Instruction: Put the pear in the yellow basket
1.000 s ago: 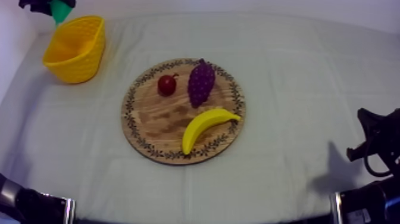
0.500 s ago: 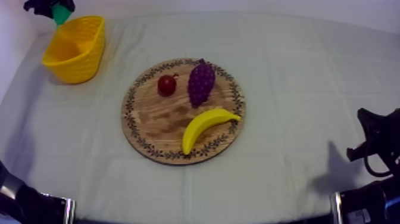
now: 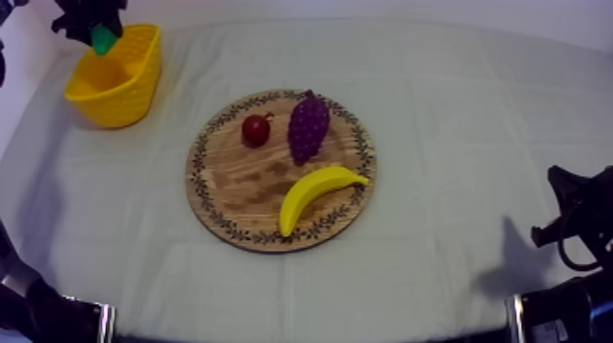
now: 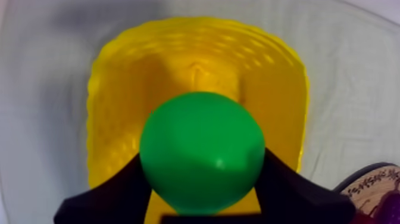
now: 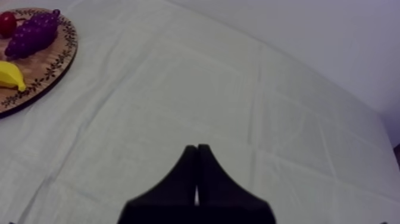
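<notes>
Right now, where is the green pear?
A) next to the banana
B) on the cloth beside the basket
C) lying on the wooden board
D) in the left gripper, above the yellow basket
D: the left gripper is shut on the pear, right over the yellow basket.

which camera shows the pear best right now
The left wrist view: the pear is large and close, clamped in the left gripper right over the yellow basket. The top view catches a small green bit under that gripper. The right wrist view faces the wooden board.
</notes>
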